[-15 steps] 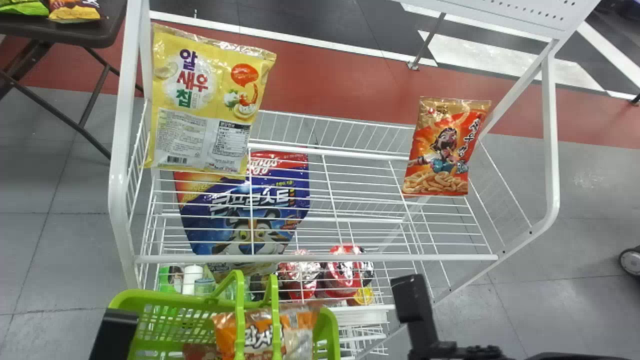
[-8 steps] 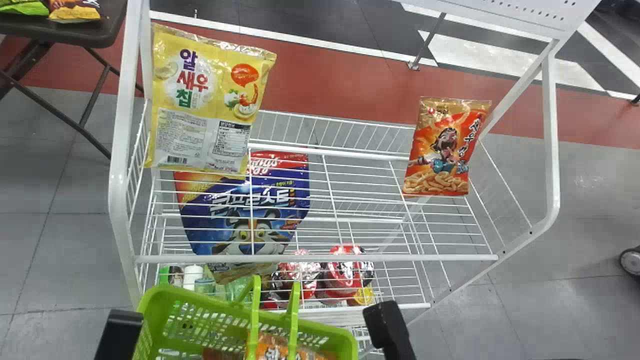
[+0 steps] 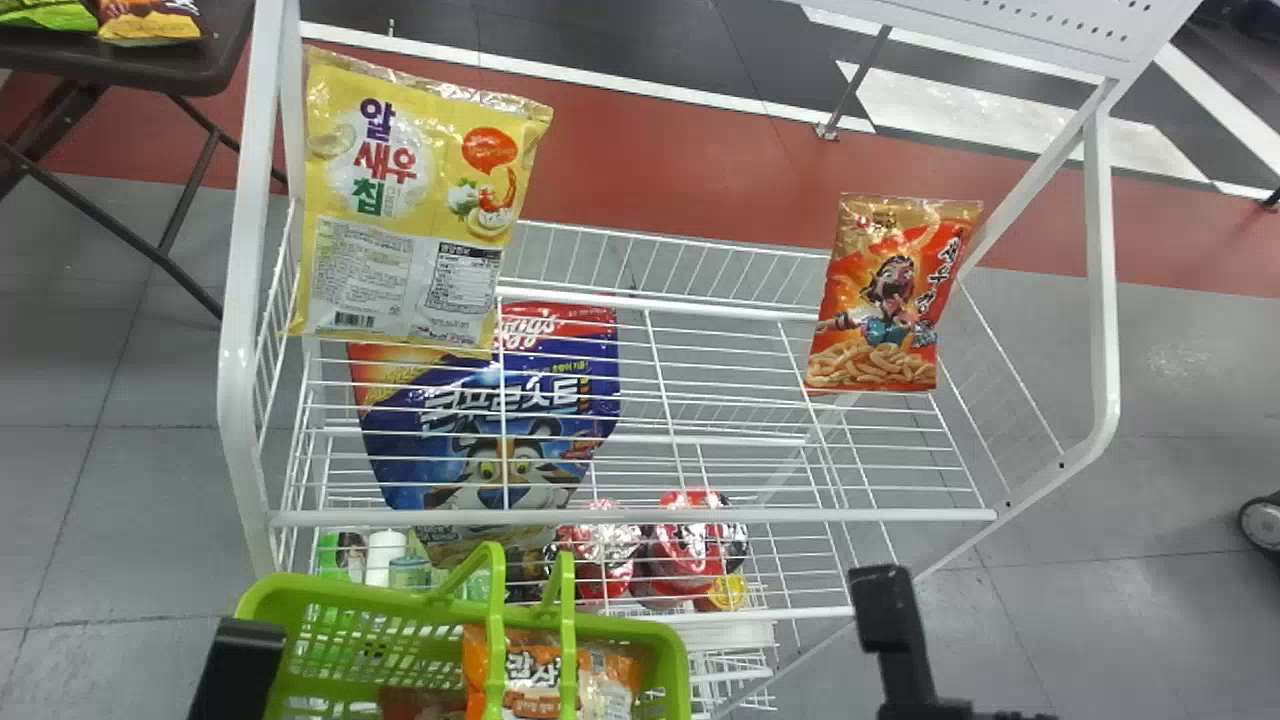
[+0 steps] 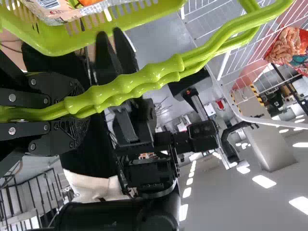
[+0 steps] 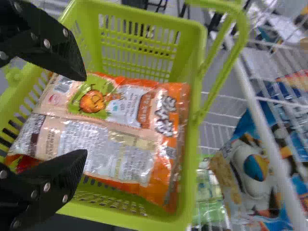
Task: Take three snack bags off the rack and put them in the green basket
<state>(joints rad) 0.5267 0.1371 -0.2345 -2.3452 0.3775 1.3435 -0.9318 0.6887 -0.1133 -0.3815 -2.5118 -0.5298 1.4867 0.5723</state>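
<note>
Swinging is the near risk: a bump from the right arm could tip the lime-green plastic basket (image 5: 192, 144) and shift the orange-and-cream film snack bag (image 5: 106, 149) inside. Farther out, a low approach could snag the white wire rack (image 3: 640, 516). Left gripper (image 4: 79, 113): closed on the basket handles. Right gripper (image 5: 85, 115): facing into the basket, fingers spread, nothing gripped. Glossy orange-red snack bag (image 3: 880, 300) upright on rack, right; big yellow snack bag (image 3: 400, 220), left.
</note>
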